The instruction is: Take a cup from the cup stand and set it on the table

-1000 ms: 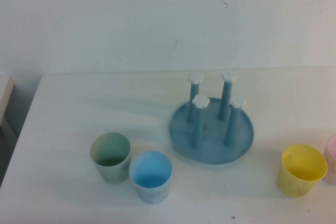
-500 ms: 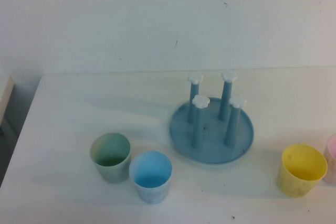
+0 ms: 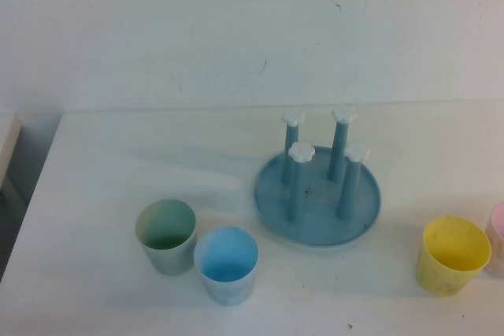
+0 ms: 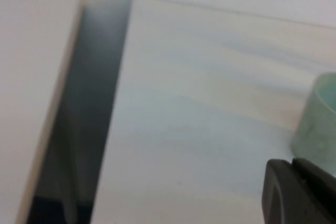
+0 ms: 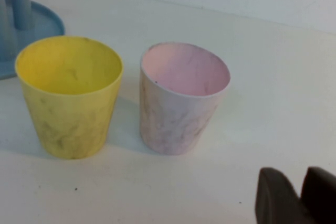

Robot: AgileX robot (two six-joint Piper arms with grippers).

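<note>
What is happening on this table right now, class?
Nothing is being handled. The cup stand has all four pegs bare, and the yellow cup stands upright on the table to its right, beside a pink cup. A green cup and a blue cup stand left of the stand. The right gripper sits near the yellow and pink cups, holding nothing. The left gripper is shut and empty beside the green cup.

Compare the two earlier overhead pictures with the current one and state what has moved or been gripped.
Nothing visibly changed. The yellow cup stands upright on the table, right of the cup stand, whose pegs are bare. The left gripper is shut; the right gripper holds nothing near the cups.
</note>
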